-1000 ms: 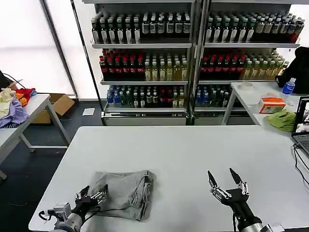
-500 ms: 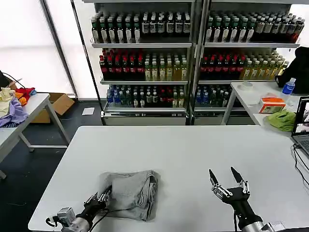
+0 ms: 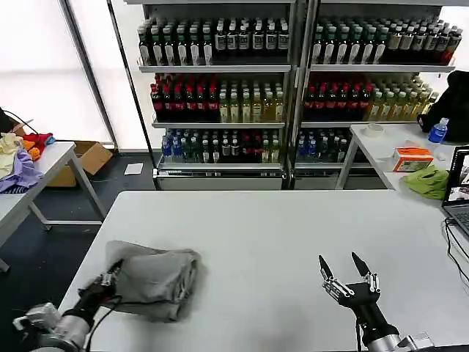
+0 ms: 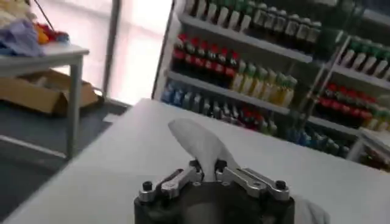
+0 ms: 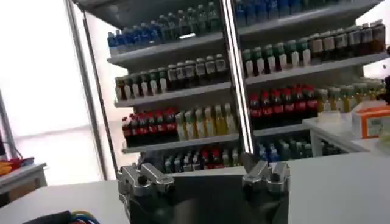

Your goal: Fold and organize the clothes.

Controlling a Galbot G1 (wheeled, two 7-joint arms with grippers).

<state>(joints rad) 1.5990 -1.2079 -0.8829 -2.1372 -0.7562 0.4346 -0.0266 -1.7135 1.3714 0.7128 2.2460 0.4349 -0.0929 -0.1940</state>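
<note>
Dragged toward 9 o'clock since earlier, folded light grey cotton shirt (image 3: pixel 152 279) sits at 2 o'clock off left gripper (image 3: pixel 110 279) clamping its edge; right gripper (image 3: pixel 349 272) splayed, idle at 5 o'clock.

Your white table (image 3: pixel 286 235) carries one bundled grey shirt (image 3: pixel 154 279), sitting near its front left corner.

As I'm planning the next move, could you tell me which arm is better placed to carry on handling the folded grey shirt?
Left. The left gripper is shut on the folded grey shirt at the table's left side. The right gripper hovers open, well apart from it.
</note>
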